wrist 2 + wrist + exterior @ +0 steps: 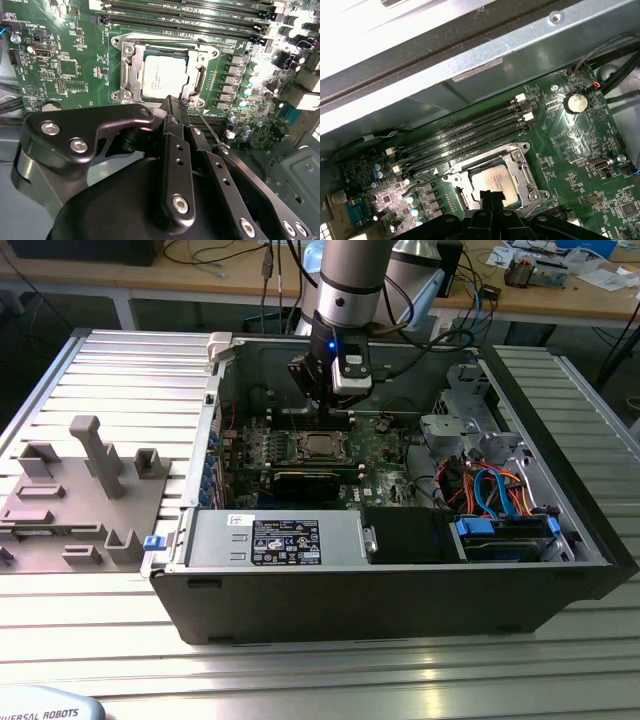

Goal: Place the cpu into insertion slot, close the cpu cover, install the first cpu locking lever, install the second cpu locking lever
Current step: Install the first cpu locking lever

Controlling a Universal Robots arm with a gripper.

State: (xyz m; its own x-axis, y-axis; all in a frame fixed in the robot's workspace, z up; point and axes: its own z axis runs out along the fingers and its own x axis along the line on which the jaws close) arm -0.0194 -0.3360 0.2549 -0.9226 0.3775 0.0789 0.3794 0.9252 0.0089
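Shiny metal cpu (162, 75), silvery metal cpu cover (131, 70), matt black gripper (178, 103).

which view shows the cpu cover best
The second wrist view: the cpu cover shows close and nearly whole, framing the cpu. The first wrist view shows it slanted, partly behind the gripper. The exterior view shows it small and far.

cpu (165, 75) framed by cpu cover (131, 65), memory slots (190, 20) beside, all on motherboard (65, 65)
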